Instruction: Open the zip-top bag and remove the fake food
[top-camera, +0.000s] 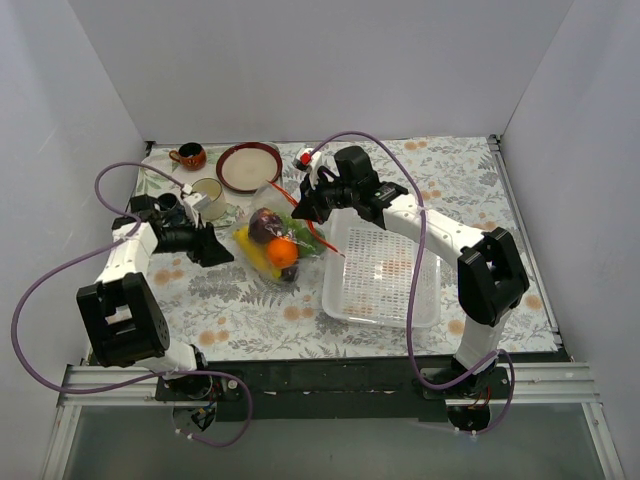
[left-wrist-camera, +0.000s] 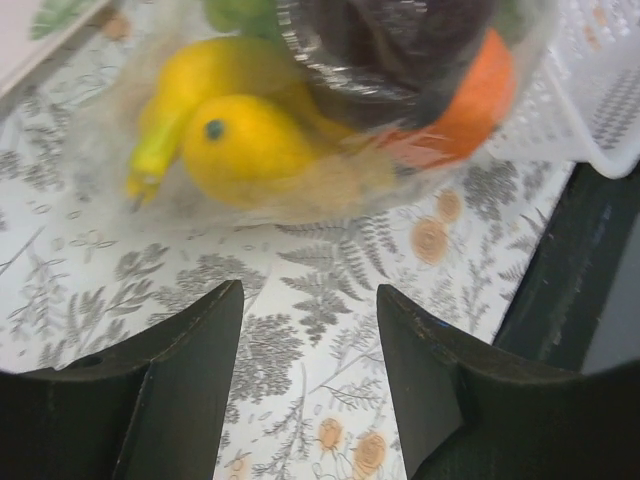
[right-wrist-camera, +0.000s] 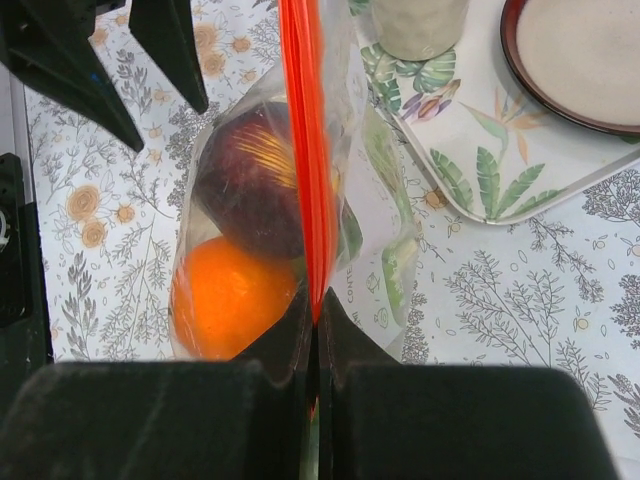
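Note:
The clear zip-top bag lies on the floral cloth between the two arms. Inside it is the fake food: an orange, a dark purple piece, yellow bananas and green pieces. My right gripper is shut on the bag's orange-red zip strip, its jaws pinching the strip edge-on and holding that end up. My left gripper is open and empty just left of the bag. In its wrist view the bananas lie a little ahead.
A white perforated basket stands right of the bag, touching it. At the back left stand a leaf-patterned tray, a cream cup, a red-rimmed bowl and a brown cup. A small red-and-white part of my right arm shows behind the right gripper.

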